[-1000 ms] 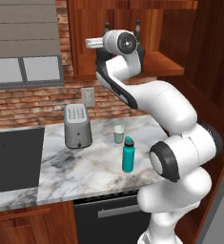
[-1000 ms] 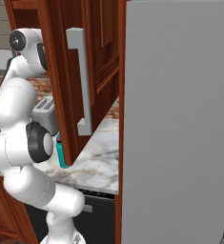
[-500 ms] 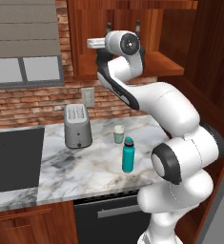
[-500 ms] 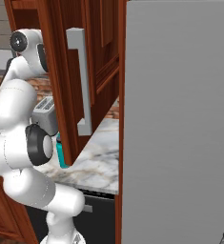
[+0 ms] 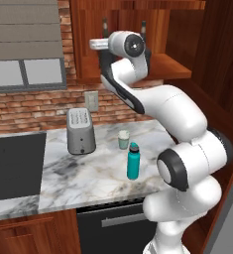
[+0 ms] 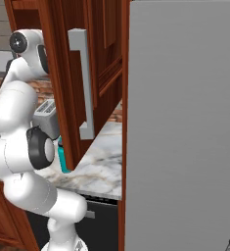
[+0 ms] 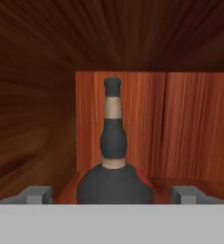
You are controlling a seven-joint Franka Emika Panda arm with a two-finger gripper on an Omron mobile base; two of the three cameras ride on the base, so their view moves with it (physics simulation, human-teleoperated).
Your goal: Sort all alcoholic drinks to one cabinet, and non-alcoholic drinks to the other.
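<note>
Up in the wide wall cabinet [image 5: 177,69]: two black bottles on the shelf, half the sort judged done.
Arm reaches into this cabinet; from the left base camera two thin dark necks, one bottle [image 5: 104,26] and a second bottle [image 5: 143,30], rise behind the wrist, bodies hidden by it. Hand camera: gripper [image 7: 112,194] with jaws spread wide, finger tips either side of a black bottle's round body, not pinching it; looks set down and let go. Left to do, on the marble counter [image 5: 73,171]: teal bottle [image 5: 133,161] and pale green cup [image 5: 123,140], standing apart near the toaster [image 5: 81,130]. Narrower cabinet hard to identify; right base camera is largely blocked by an open wooden door [image 6: 82,73] and a grey panel [image 6: 185,122].
</note>
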